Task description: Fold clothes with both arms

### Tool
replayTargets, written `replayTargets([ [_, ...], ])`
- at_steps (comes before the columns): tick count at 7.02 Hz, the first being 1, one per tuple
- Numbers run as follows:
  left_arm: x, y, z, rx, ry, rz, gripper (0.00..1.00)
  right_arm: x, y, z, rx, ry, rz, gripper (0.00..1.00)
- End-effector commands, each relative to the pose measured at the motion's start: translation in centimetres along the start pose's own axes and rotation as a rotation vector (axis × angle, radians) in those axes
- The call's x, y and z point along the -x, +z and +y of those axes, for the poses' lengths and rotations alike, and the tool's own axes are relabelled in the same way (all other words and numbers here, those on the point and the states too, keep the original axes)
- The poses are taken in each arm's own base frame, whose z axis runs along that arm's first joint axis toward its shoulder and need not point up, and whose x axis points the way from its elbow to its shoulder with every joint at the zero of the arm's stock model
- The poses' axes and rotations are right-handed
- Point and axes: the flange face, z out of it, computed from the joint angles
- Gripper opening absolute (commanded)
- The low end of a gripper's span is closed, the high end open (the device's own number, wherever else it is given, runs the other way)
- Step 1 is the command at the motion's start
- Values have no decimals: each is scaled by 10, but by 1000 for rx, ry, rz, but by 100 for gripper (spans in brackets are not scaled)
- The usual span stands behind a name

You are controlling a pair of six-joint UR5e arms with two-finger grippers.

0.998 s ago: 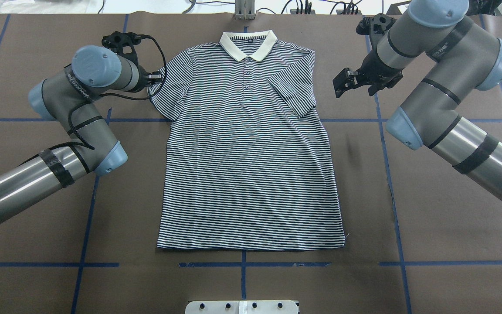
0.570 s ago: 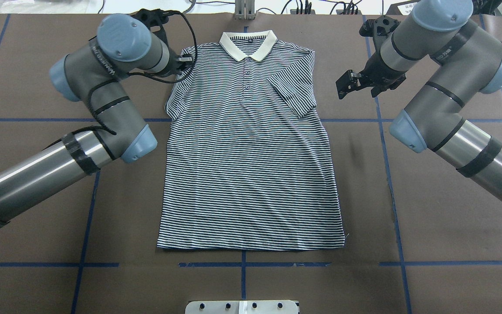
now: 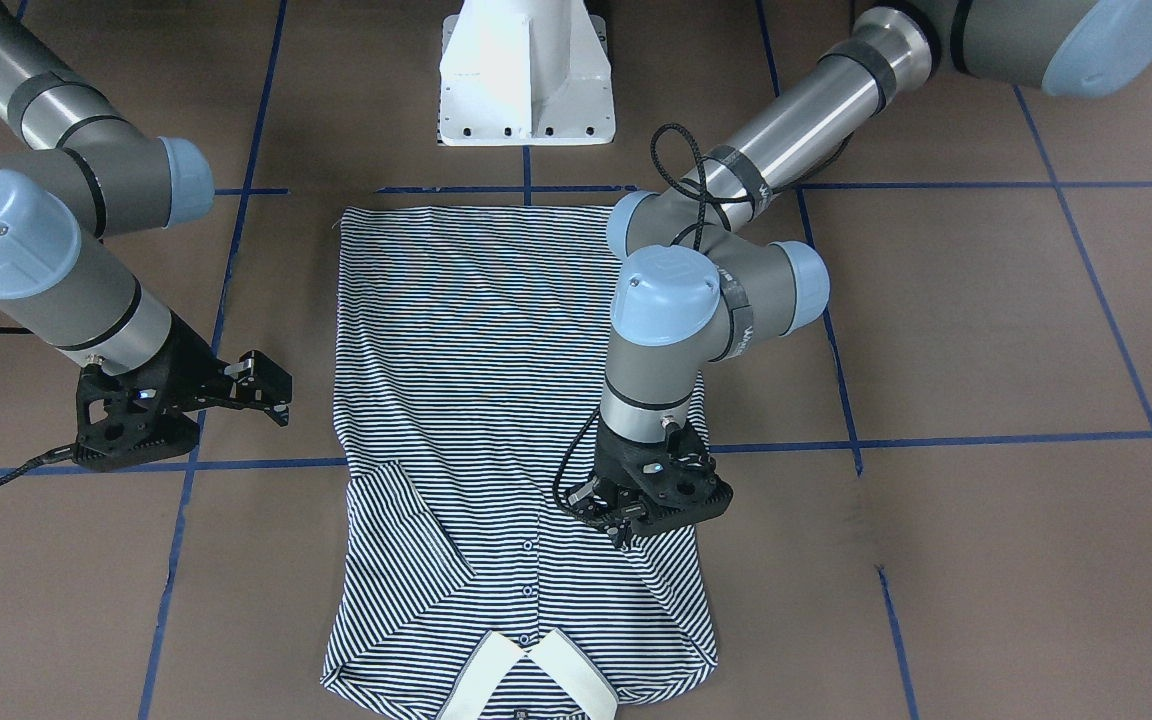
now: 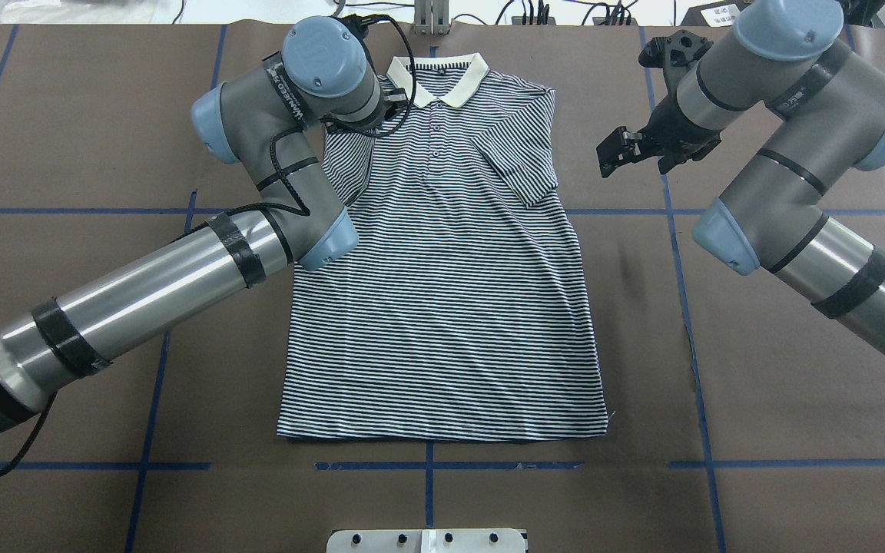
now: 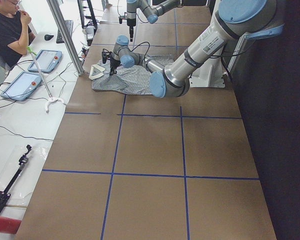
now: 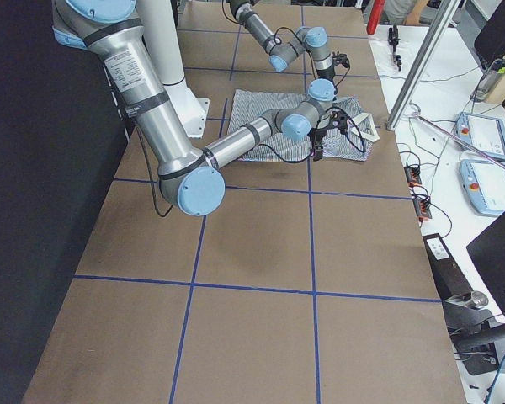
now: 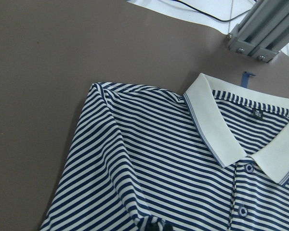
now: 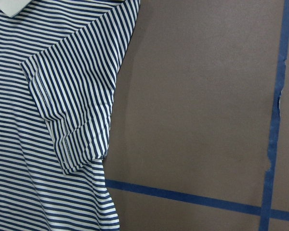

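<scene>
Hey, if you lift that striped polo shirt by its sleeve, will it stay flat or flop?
Probably flops: the polo shirt fabric puckers toward the left end effector. Likely light, lying thin and flat. The cream collar seems somewhat stiffer, holding its shape.

Left grey metallic arm (image 4: 181,269) is bent inward with the wrist pointing down. Its black two-finger gripper (image 3: 618,522) is pinched on the striped polo shirt (image 4: 442,307). Right grey metallic arm (image 4: 784,115) is held out to the side. Its black gripper (image 4: 610,156) has the jaws apart.

- A robotics lab: left arm (image 4: 143,292) and right arm (image 4: 796,230) on a white pedestal (image 3: 526,80).
- Brown surface (image 4: 796,430) gridded with blue tape (image 4: 427,465).
- Side bench (image 5: 10,150) with pendants (image 5: 42,60); an operator (image 5: 7,30); aluminium post (image 5: 65,35).
</scene>
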Motion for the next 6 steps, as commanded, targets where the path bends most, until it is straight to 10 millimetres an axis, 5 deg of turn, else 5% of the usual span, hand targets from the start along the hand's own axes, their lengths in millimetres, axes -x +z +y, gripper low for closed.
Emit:
replayTargets([
  [1, 0, 6, 6, -9, 9, 42, 99, 0, 3, 1, 2, -2, 4, 100],
  [4, 0, -8, 11, -1, 28, 93, 100, 7, 1, 2, -3, 18, -1, 100],
  [6, 51, -38, 33, 96, 64, 116, 100, 14, -6, 44, 9, 89, -28, 100],
])
